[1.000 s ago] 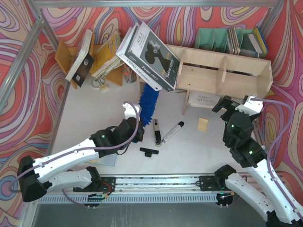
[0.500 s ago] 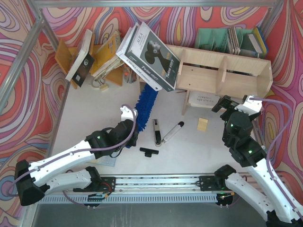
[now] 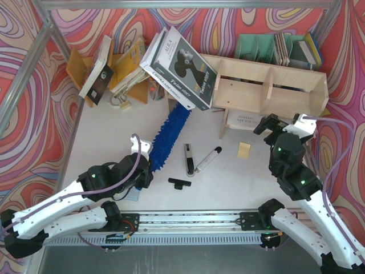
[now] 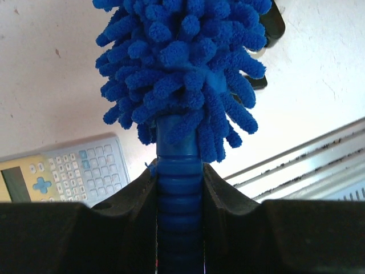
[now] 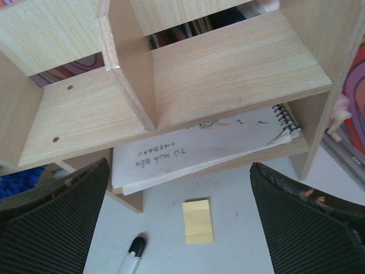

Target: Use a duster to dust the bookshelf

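Observation:
The duster (image 3: 167, 136) is bright blue and fluffy. It lies slantwise over the white table, its far tip by the left end of the bookshelf (image 3: 268, 94). My left gripper (image 3: 142, 174) is shut on the duster's ribbed blue handle. In the left wrist view both fingers (image 4: 131, 200) press the handle, and the fluffy head (image 4: 182, 63) fills the top. My right gripper (image 3: 280, 123) is open and empty in front of the bookshelf's right end. The right wrist view shows the pale plywood compartments (image 5: 188, 80) just beyond the gripper (image 5: 179, 168).
A large black-and-white book (image 3: 179, 68) leans on the bookshelf's left end. A spiral notebook (image 5: 199, 151) lies on its lower shelf. A yellow sticky pad (image 3: 244, 150), a pen (image 3: 208, 158), a black-and-silver tool (image 3: 188, 158), a small black piece (image 3: 179, 182) and a calculator (image 4: 63, 171) lie on the table.
My left arm has drawn back toward the near left, with the duster in its grip. The duster now slants more to the left. The right gripper has barely moved.

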Robot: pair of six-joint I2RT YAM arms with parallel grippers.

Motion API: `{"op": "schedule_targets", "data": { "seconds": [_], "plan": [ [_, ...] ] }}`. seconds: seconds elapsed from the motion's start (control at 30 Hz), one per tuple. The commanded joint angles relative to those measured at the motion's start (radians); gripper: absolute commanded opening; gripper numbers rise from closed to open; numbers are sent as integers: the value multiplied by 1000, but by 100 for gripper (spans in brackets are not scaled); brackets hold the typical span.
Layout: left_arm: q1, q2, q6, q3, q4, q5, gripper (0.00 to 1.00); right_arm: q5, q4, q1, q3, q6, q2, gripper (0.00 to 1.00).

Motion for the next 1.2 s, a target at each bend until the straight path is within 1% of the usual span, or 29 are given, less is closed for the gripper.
{"op": "schedule_targets", "data": {
  "seconds": [0.0, 0.13, 0.23, 0.33, 0.43, 0.53, 0.73, 0.93, 1.17],
  "plan": [
    [-20, -45, 33, 73, -86, 42, 0, -51, -41, -4, 58, 84, 25, 99],
    [-37, -34, 89, 135, -162, 113, 0, -75, -69, -4, 93, 132, 58, 99],
    [-60, -59, 126, 160, -162, 181, 0, -86, -82, -3, 112, 156, 77, 99],
    [-60, -76, 134, 198, -193, 195, 0, -105, -91, -4, 141, 171, 90, 99],
    [-61, -63, 122, 247, -256, 171, 0, -110, -99, -4, 160, 184, 102, 99],
    [-62, -53, 101, 265, -302, 154, 0, -112, -111, -4, 173, 200, 113, 99],
    [-65, -98, 66, 292, -334, 160, 0, -111, -112, -4, 182, 213, 123, 99],
    [-65, -149, 84, 357, -380, 228, 0, -109, -109, -3, 206, 205, 155, 99],
    [-65, -154, 128, 402, -454, 324, 0, -107, -94, -3, 217, 207, 179, 99]
  ]
}}
